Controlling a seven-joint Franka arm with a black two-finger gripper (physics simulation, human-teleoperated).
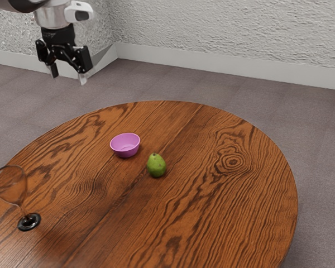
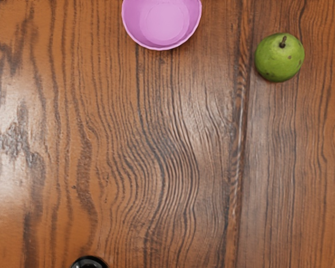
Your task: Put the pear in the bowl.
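Exterior view, upper left: the gripper (image 1: pixel 68 76) hangs empty, its fingers spread, presumably to straddle the fruit. The pear (image 1: pixel 156 166) is near the frame's middle, to the lower right of the bowl (image 1: pixel 124 153) and outside it. It stands on its broad end, which seems to steady it on the table (image 1: pixel 234 212) – stem upward, long axis roughly vertical, though a slight lean is hard to rule out.

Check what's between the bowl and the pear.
Between the bowl and the pear is just bare tabletop, crossed by a plank seam. The wrist view shows it.
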